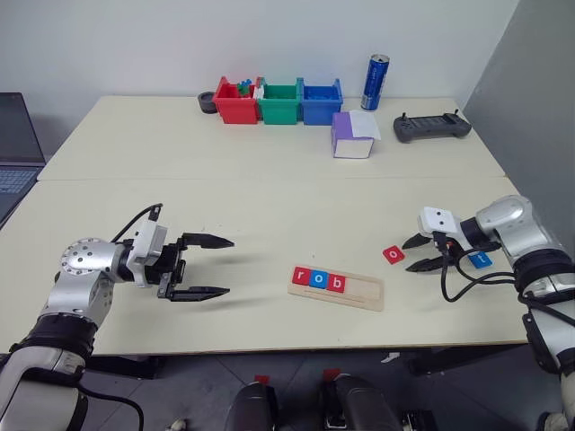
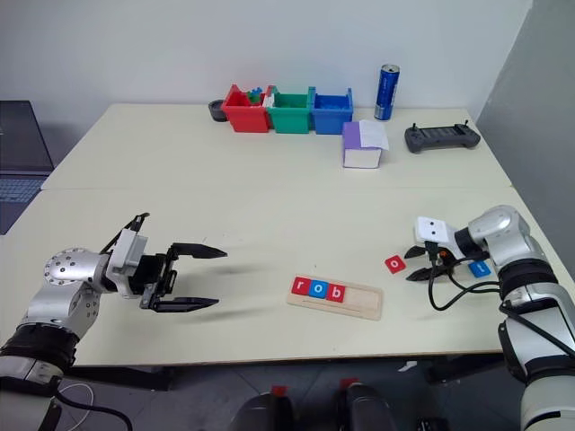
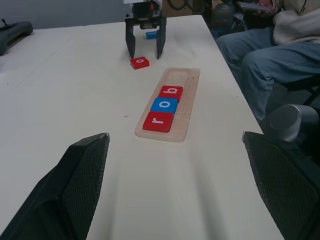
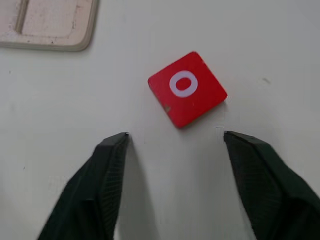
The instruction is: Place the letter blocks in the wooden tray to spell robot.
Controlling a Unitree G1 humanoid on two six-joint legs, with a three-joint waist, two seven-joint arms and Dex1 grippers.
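The wooden tray (image 1: pixel 359 292) lies near the table's front edge with a red r (image 1: pixel 301 276), a blue o (image 1: pixel 318 279) and a red b (image 1: pixel 336 284) at its left end. A loose red o block (image 1: pixel 393 255) rests on the table to the tray's right, with a blue t block (image 1: pixel 481 259) further right. My right gripper (image 1: pixel 420 253) hovers open just right of the red o, fingers apart and empty; its wrist view has the red o (image 4: pixel 187 89) lying just beyond the fingertips. My left gripper (image 1: pixel 208 267) hangs open and empty left of the tray.
Red (image 1: pixel 235 101), green (image 1: pixel 279 101) and blue (image 1: pixel 321 100) bins line the far edge, with a blue can (image 1: pixel 375 82), a purple-and-white box (image 1: pixel 352 136) and a black controller (image 1: pixel 432 127). A laptop (image 1: pixel 16 148) sits far left. A seated person's legs (image 3: pixel 260 55) are beside the table.
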